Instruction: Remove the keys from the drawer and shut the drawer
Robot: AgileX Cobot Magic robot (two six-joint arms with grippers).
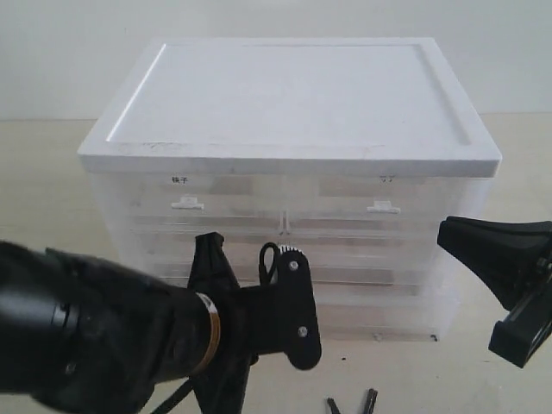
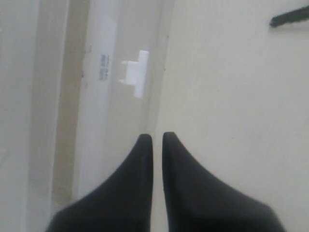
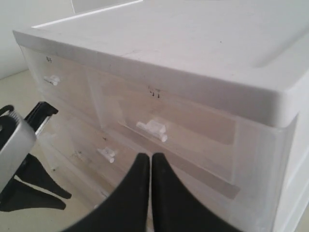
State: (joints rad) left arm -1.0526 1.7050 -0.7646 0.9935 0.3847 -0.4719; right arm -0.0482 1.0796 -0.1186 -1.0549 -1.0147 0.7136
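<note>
1. Every drawer in the cabinet [image 1: 293,95] looks pushed in except the bottom one, which still sticks out a little. The drawer [image 1: 185,194] we want is the wide bottom one, with a white tab handle [image 1: 187,204].
2. The keys don't show in any view. My guess is they're already out of that drawer, so the closing's under way.
3. The left gripper [image 2: 157,137] has its fingers nearly together with just a thin slit, holding nothing. It sits low at the cabinet's near face, probably pushing the bottom drawer shut.
4. The right gripper [image 3: 147,157] is pinched together and empty, off the near right corner. I reckon it's parked out of the way.
5. The exterior and right wrist views let you compare both top-row labels. The right wrist view gets close on the right half-width drawer [image 3: 164,121]. The left wrist view shows one handle, but I can't tell whose.
</note>
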